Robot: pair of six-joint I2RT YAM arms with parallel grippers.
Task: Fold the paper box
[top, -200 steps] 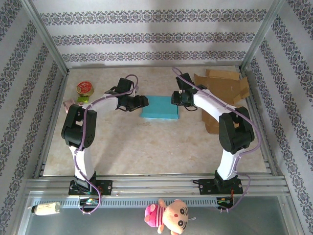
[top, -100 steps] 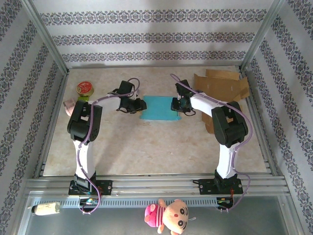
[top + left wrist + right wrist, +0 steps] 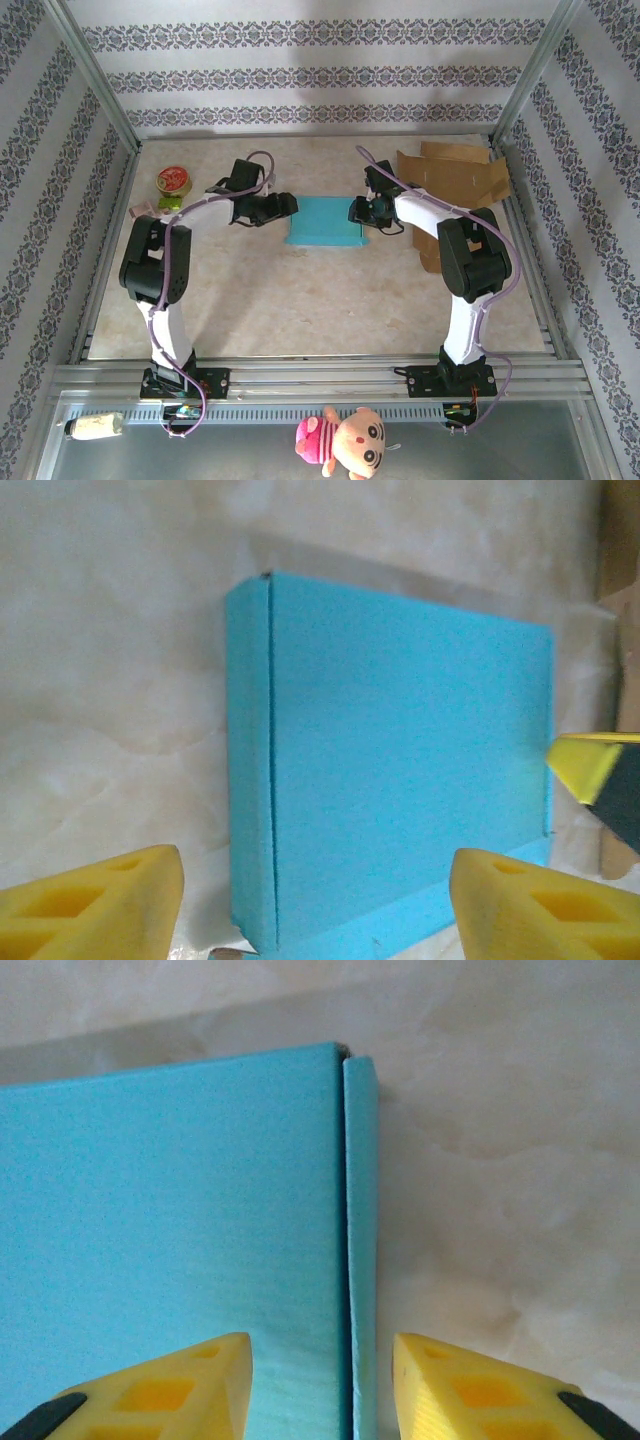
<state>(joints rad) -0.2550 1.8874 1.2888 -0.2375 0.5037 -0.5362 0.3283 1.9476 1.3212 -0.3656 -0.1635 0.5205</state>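
- Top view: the blue box (image 3: 325, 221) lies flat at the far middle of the tabletop (image 3: 300, 300), where it lay a second ago. The left pincer (image 3: 289, 207) and right pincer (image 3: 356, 211) have kept to its left and right ends, so the folding looks nearly done.
- Left wrist: the fingers (image 3: 95, 905) stand wide apart, holding nothing. The box's lower edge is cut off.
- Right wrist: the fingers (image 3: 160, 1390) are partly open astride the side flap (image 3: 361, 1240), probably not touching it.

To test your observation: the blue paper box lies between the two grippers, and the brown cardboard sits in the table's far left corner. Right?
No: the top external view shows the brown cardboard in the far right corner. The blue paper box does lie between the left gripper and right gripper.
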